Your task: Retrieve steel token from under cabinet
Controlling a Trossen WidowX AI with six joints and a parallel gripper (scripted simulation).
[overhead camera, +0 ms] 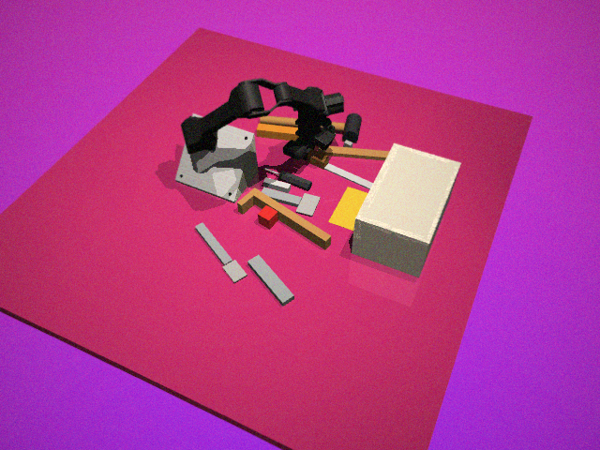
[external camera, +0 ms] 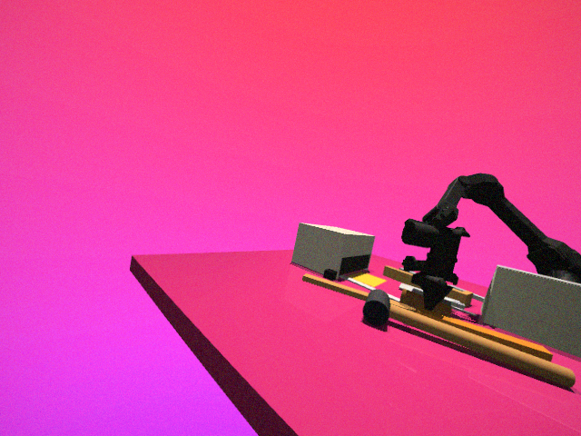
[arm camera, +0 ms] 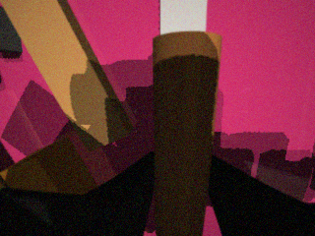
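Note:
My gripper (overhead camera: 309,154) (external camera: 430,300) (arm camera: 179,158) is low over the table, shut on the brown handle of a flat tool (overhead camera: 349,175) (arm camera: 183,15), whose pale straight blade points toward the cabinet. The cabinet (overhead camera: 407,193) (external camera: 314,248) is a pale box with a dark opening low in its front. Whether the blade's far end reaches under it, I cannot tell. The yellow marked area (overhead camera: 345,210) (external camera: 369,280) lies before the cabinet, beside the blade. The steel token cannot be made out in any view.
A wooden stick (overhead camera: 361,153) (external camera: 328,284) lies beside the held tool. A black-headed mallet (overhead camera: 352,127) (external camera: 377,307) and an orange bar (overhead camera: 276,130) are close behind. An L-shaped wooden piece (overhead camera: 297,220), a red cube (overhead camera: 267,216) and several grey pieces lie on the other side.

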